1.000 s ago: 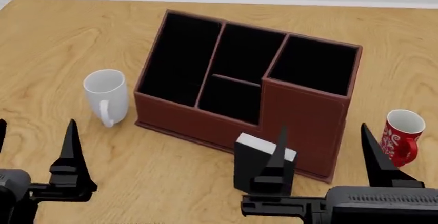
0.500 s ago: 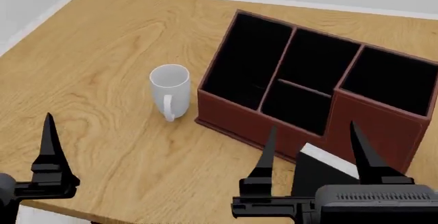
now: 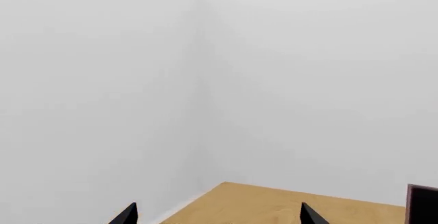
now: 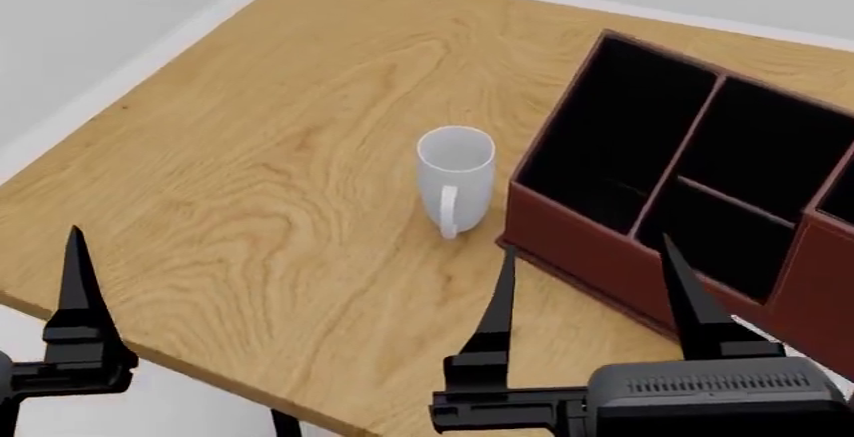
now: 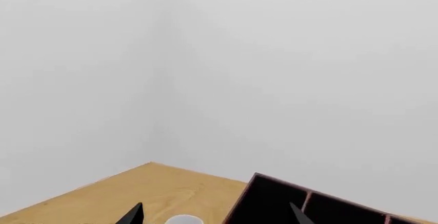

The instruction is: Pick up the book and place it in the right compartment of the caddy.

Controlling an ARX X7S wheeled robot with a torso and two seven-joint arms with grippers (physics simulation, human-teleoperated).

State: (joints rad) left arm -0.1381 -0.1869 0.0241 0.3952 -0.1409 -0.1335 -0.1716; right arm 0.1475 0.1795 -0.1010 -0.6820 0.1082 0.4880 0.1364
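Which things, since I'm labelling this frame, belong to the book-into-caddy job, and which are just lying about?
Job in hand:
- caddy, its right compartment mostly cut off at the picture's edge
- right claw, open
- book: not clearly in view

Lying about:
- white mug, upright beside the caddy
- left claw, open, holding nothing
- wooden table

Your surface (image 4: 254,157) is light wood-grain with a corner against pale walls. On it stand a white mug (image 4: 454,182), upright, ahead of your right hand (image 4: 587,307), and the caddy (image 4: 587,257), just beside the mug, ahead of that hand.
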